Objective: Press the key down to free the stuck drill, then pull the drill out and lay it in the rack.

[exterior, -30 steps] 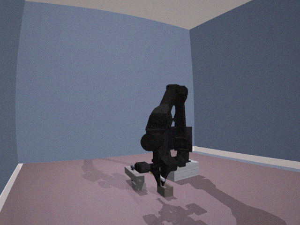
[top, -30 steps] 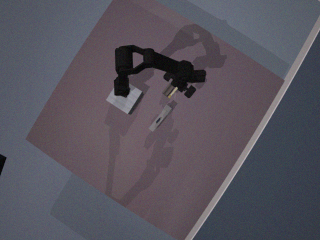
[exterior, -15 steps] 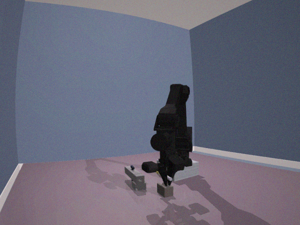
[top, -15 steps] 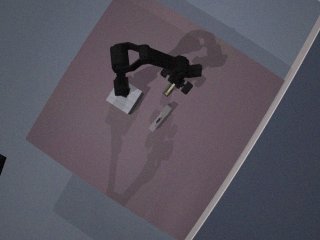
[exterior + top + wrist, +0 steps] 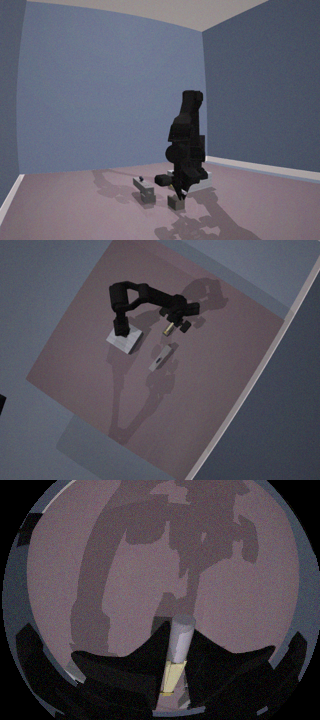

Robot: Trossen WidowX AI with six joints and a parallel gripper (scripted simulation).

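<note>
The drill, a pale grey cylinder with a yellow shank, is held in my gripper [image 5: 174, 324] [image 5: 182, 198] [image 5: 182, 631]. The drill's yellow part [image 5: 169, 328] [image 5: 174, 676] points back towards the base side, and its grey end [image 5: 184, 192] [image 5: 181, 641] sticks out between the fingertips. The brown-grey rack [image 5: 171, 331] [image 5: 173, 203] is a small block directly below the drill. The drill is over it, roughly lined up; whether they touch I cannot tell. The grey fixture [image 5: 165, 351] [image 5: 148, 190] stands beside the rack, with the small dark key [image 5: 158, 360] [image 5: 141, 178] on top.
The arm's pale base block [image 5: 125, 342] [image 5: 202, 183] stands behind the rack. The fixture is the nearest obstacle to the gripper. Arm shadows fall across the floor. A pale skirting strip [image 5: 248, 391] runs along the wall.
</note>
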